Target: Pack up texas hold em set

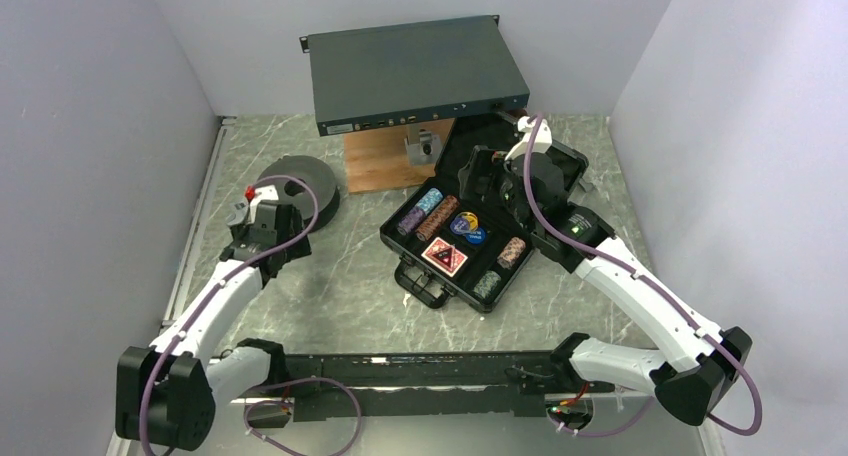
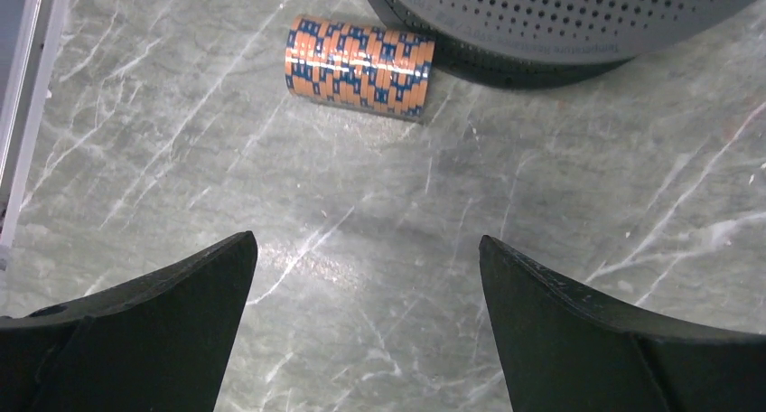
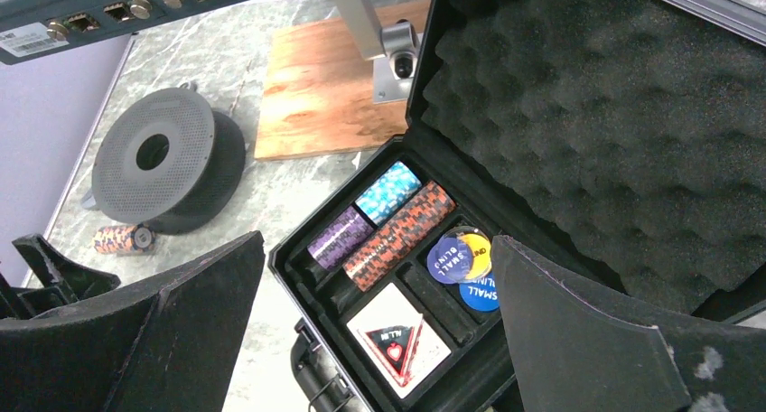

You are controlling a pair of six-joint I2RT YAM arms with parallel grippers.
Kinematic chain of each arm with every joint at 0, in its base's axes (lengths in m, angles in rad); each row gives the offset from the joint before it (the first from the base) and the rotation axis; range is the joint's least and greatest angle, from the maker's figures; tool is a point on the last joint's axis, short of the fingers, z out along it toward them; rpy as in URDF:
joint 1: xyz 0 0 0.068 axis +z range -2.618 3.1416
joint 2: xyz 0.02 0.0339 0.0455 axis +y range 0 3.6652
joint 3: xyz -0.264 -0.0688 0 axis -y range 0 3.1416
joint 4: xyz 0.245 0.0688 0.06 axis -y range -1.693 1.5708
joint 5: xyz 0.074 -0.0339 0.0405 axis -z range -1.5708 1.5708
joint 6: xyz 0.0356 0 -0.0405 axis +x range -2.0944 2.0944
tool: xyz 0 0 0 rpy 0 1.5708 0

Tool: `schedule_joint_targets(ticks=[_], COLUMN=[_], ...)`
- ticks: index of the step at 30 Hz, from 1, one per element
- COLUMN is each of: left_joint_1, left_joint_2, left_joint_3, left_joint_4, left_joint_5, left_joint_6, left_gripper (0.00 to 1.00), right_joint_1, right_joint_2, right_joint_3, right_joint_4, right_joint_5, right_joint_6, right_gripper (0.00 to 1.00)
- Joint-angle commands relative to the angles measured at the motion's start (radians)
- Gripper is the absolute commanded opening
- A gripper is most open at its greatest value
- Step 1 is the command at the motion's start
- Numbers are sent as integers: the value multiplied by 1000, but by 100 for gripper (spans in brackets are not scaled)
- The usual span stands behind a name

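Note:
The black case (image 1: 404, 242) lies open at centre right, its foam-lined lid (image 3: 587, 114) standing up. Its tray holds purple (image 3: 340, 237), blue (image 3: 388, 191) and red-black (image 3: 400, 234) chip rolls, two more rolls (image 1: 512, 251) at the right end, blue/yellow buttons (image 3: 461, 257) and a red-black triangle (image 3: 395, 343) on a card deck. A loose orange-blue chip roll (image 2: 359, 64) lies on the table against the spool. My left gripper (image 2: 366, 238) is open and empty just short of that roll. My right gripper (image 3: 376, 238) is open and empty above the tray.
A dark round spool (image 1: 300, 181) sits at the left, next to the loose roll. A large grey electronics box (image 1: 415, 71) stands raised at the back, over a wooden board (image 1: 385, 161) with a metal bracket (image 3: 388, 60). Walls close in on both sides.

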Motion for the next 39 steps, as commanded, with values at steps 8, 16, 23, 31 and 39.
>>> schedule_joint_targets(ticks=[8,16,23,31,39], left_joint_1=[177,286,325,326,330], left_joint_2=[88,211,302,357,414], left_joint_3=[65,126,144,122,140], left_joint_4=[163,186,233,281,299], left_joint_5=[186,296,394,368,316], left_joint_6=[178,202,222,228,254], left_gripper=[100,100,99,98,99], right_joint_1=[-2,-1,9,17,29], right_joint_2=[-29,-28,-8,-9,-16], right_joint_3=[-9,-13,-9,-14,-12], right_joint_4=[50,57,64,62,59], right_joint_5=[-12,-39,-55,-53,-36], right_joint_6=[0,7,11,11,6], right_gripper=[100,100,100,100,100])
